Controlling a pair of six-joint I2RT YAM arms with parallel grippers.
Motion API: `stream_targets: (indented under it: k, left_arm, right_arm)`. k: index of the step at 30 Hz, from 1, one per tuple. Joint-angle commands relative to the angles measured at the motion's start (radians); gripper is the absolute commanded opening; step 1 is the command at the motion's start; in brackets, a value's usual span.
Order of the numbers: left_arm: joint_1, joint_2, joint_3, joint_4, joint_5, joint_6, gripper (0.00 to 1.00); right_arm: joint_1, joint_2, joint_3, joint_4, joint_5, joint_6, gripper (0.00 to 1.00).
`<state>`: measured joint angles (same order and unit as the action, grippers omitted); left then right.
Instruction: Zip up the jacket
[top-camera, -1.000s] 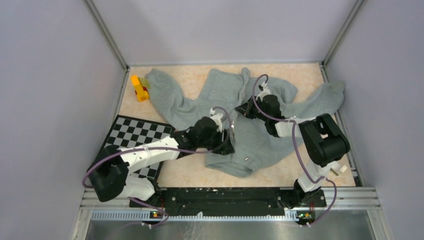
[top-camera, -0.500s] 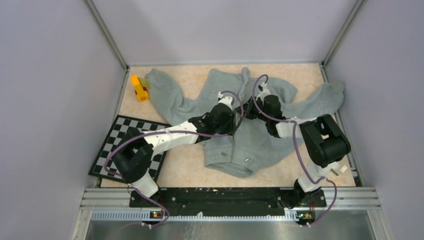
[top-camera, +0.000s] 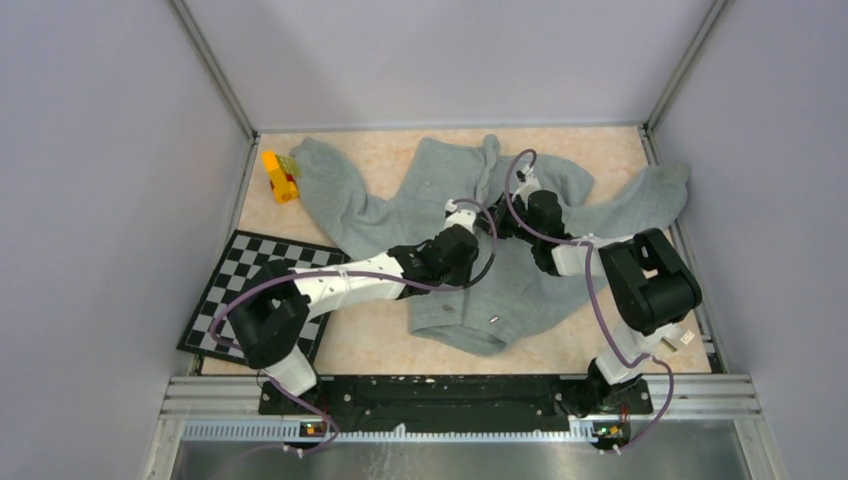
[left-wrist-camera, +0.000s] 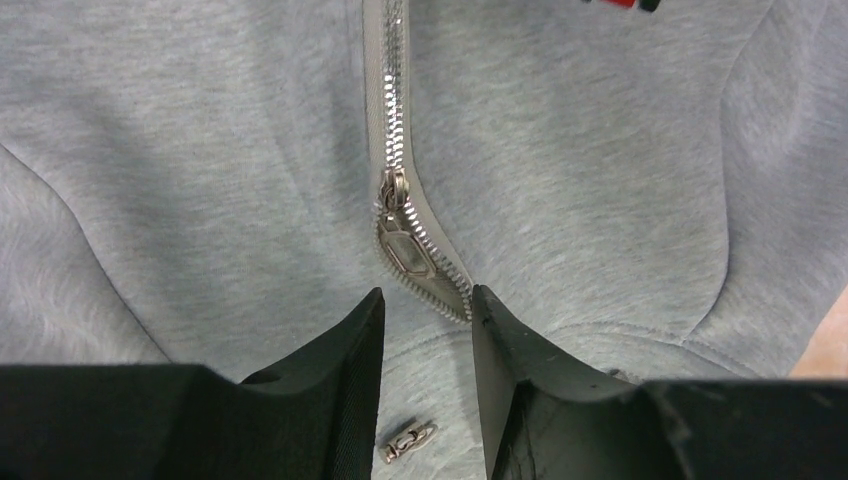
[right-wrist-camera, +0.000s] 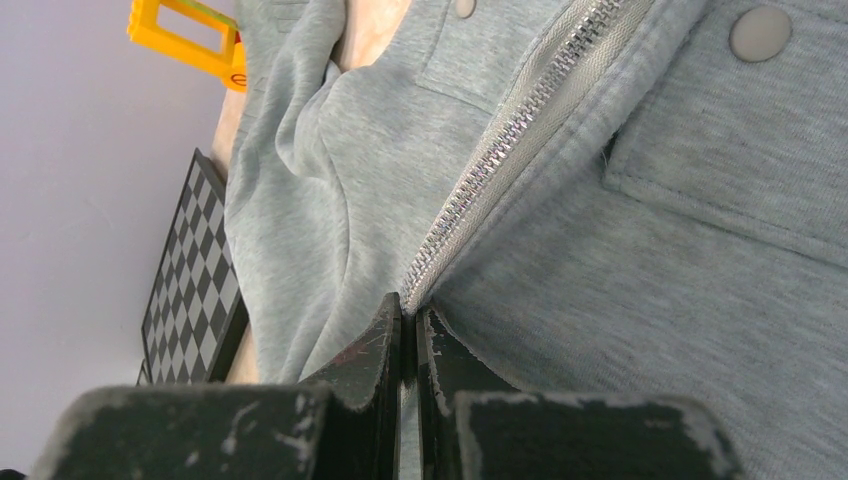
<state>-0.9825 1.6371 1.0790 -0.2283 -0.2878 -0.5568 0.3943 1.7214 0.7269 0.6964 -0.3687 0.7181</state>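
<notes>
Grey jacket (top-camera: 530, 285) spread on beige surface (top-camera: 370, 345), sleeves out both sides. Left arm (top-camera: 360, 285), right arm (top-camera: 560, 250) meet over jacket's centre front. Yellow toy (top-camera: 279, 175) beside left sleeve; checkerboard (top-camera: 235, 270) near left.

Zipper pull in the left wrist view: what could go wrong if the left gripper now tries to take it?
1. The zipper pull lies flat on the jacket, ahead of the open left gripper; closing there may pinch fleece instead of the pull.
2. The right gripper holds the zipper edge only with its fingertips; a tug on the slider may drag that edge free.
</notes>
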Motion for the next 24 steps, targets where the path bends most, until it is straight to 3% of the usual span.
stream_targets:
  k: [1, 17, 21, 24]
  left_arm:
    - [-0.009, -0.032, -0.031, 0.013, -0.034, -0.034, 0.42]
    - [-0.019, -0.133, -0.132, 0.1, -0.094, -0.068, 0.71]
    - [-0.019, -0.121, -0.11, 0.072, -0.122, -0.076, 0.71]
    - [-0.018, -0.106, -0.109, 0.082, -0.122, -0.066, 0.6]
  right_arm:
    - [-0.003, -0.041, -0.003, 0.085, -0.039, 0.001, 0.0]
    - [-0.002, -0.037, -0.006, 0.096, -0.049, 0.006, 0.0]
    - [-0.002, -0.036, -0.006, 0.098, -0.051, 0.004, 0.0]
    - [-0.003, -0.034, -0.006, 0.099, -0.053, 0.005, 0.0]
